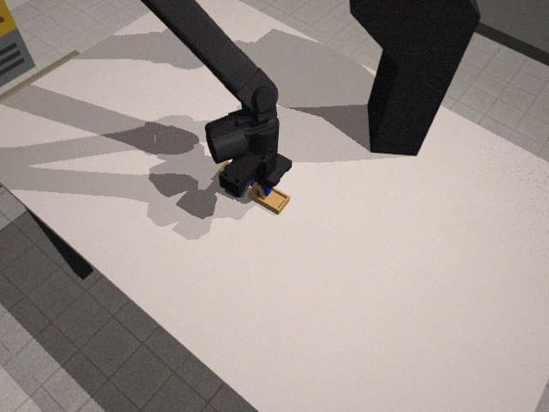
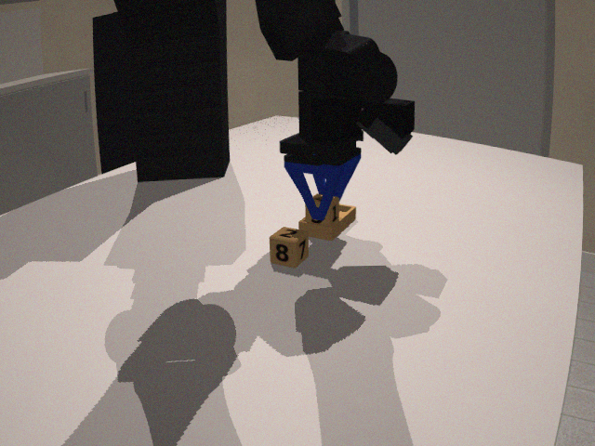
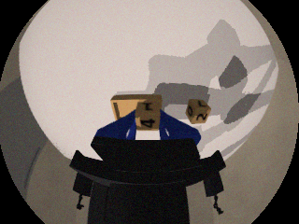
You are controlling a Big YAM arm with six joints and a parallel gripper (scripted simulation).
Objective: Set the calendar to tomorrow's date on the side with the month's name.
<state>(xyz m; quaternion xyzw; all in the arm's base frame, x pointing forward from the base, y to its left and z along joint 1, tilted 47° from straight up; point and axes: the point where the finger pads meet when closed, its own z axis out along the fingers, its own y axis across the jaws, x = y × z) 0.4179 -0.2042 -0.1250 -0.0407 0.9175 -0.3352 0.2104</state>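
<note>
you've got a yellow-and-grey panel w/ dark bars [image 1: 13,46] at the top view's upper left, beyond the table edge, apart from it.

Top view: from high above, looking obliquely down, far from the jaws. Exterior: low, side-on, nearer the jaws. Wrist: directly behind the jaws, closest, facing past their tips. Shared, all three: tabletop around the jaws.
</note>
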